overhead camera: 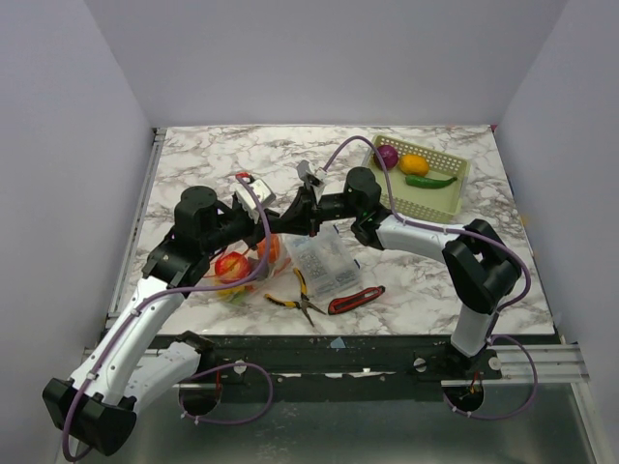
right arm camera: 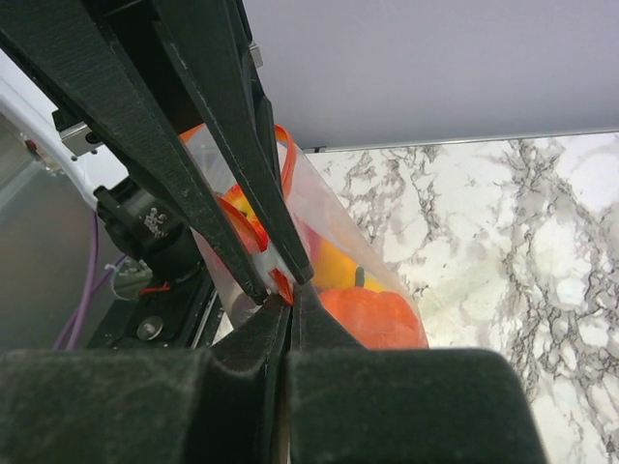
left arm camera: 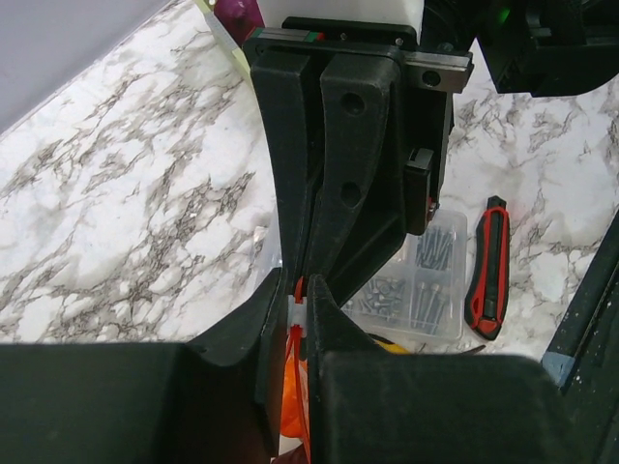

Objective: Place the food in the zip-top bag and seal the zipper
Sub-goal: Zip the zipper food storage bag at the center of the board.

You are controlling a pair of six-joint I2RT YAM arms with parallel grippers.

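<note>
The zip-top bag (overhead camera: 242,278), holding red, yellow and orange food (overhead camera: 230,266), lies toward seven o'clock of the table (overhead camera: 435,280), its zipper (right arm camera: 287,159) clamped by both the left gripper (left arm camera: 300,311) and the right gripper (right arm camera: 291,307), with a compartment box (overhead camera: 327,263) just beside at three o'clock.

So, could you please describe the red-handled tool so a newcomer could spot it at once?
Start at the near edge of the marble table, between the two arm bases. Right of the clear box of screws and the yellow-handled pliers lies the tool: a slim, slightly curved bar, the only red-and-black thing there.
</note>
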